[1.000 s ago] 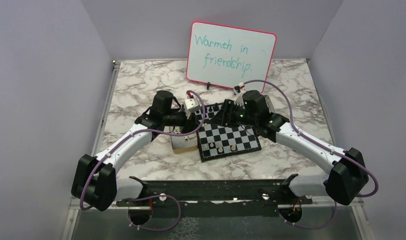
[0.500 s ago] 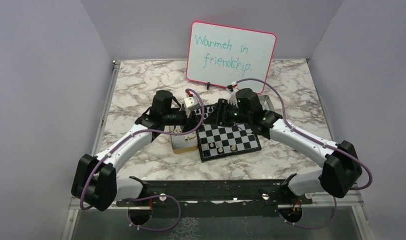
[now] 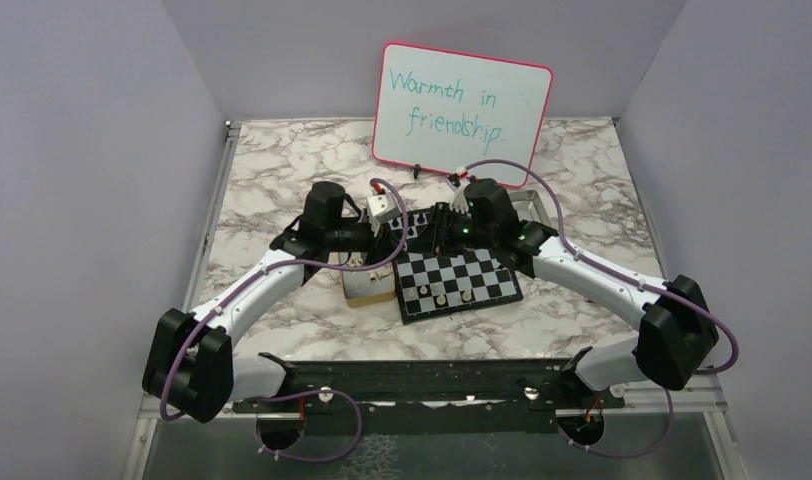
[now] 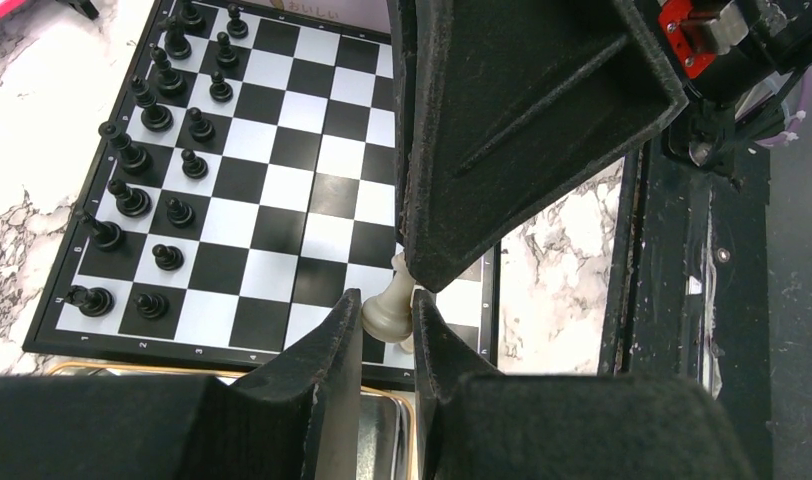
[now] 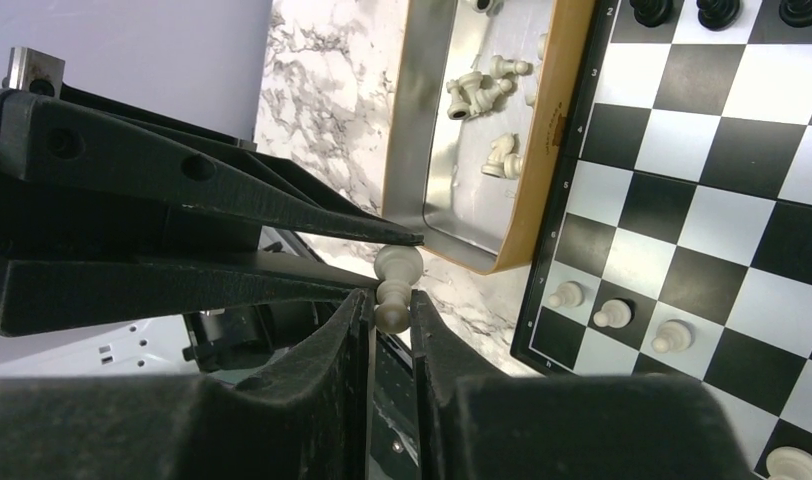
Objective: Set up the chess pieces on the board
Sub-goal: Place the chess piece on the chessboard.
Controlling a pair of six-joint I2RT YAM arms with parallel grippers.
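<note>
Leftward swung the right arm [image 3: 592, 275], so right pincer [image 5: 389, 300] and left pincer [image 4: 385, 297] both pinch 1 cream piece [image 4: 387, 315] over the board [image 3: 482, 275], upper left, a handover I'd judge.

- The board [image 3: 472, 270] lies mid-frame in the top view, with the box [image 3: 367, 297] just beside its left edge.
- The whiteboard [image 3: 462, 105] stands behind both, at upper centre.
- Two rows of chess pieces [image 4: 152, 160] line the board's edge at the left of the left wrist view.
- Three pawns [image 5: 612, 313] stand in a row on the board, at lower right of the right wrist view.
- Loose pieces [image 5: 482, 90] lie in the box.
- One chessman [image 5: 397, 262] sits between the left gripper [image 4: 384, 305] and right gripper [image 5: 389, 297].
</note>
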